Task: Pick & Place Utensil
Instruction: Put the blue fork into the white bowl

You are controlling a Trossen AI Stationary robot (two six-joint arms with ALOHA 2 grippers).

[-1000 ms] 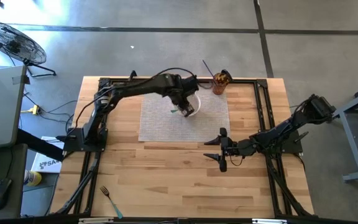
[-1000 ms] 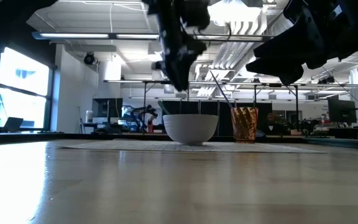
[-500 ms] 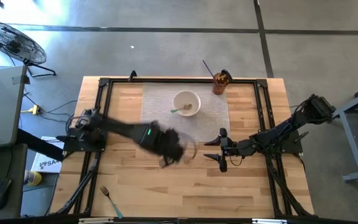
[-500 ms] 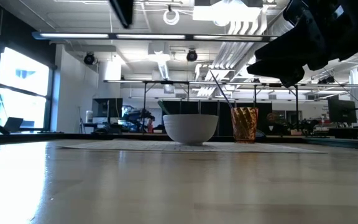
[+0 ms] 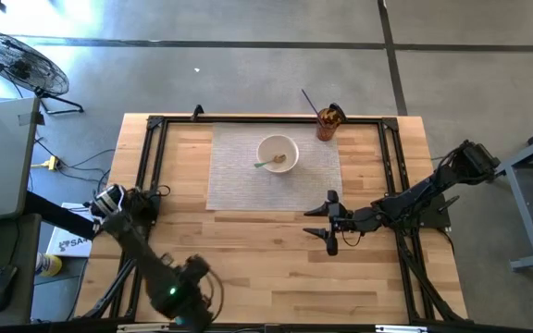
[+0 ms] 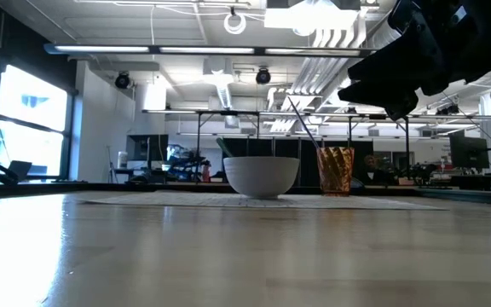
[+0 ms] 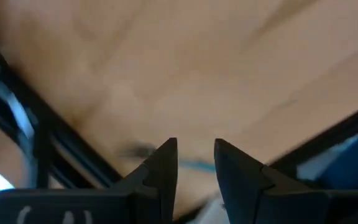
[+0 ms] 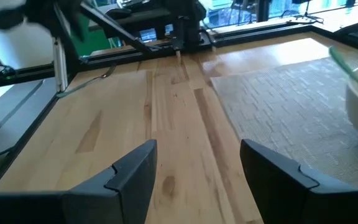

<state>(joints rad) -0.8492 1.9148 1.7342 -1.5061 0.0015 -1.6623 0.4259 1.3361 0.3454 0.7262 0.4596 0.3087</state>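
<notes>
A white bowl stands on a grey placemat at the far middle of the table, and a green-handled utensil lies in it. My left gripper is at the table's near left corner, part open above a fork. The fork seen there earlier is hidden under that arm in the high view; the left wrist view shows only a blurred teal streak. My right gripper waits open right of centre, pointing toward the table's left.
An amber cup with a thin stick in it stands at the far edge, on the placemat's far right corner. Black frame rails run along the table's left, far and right sides. Bare wood spans the near middle.
My left arm has swung fast from over the bowl toward the table's near left corner, passing the table's middle on the way. The green-handled utensil stays lying in the bowl, now uncovered. The fork at the near left corner has become hidden under the arm.
</notes>
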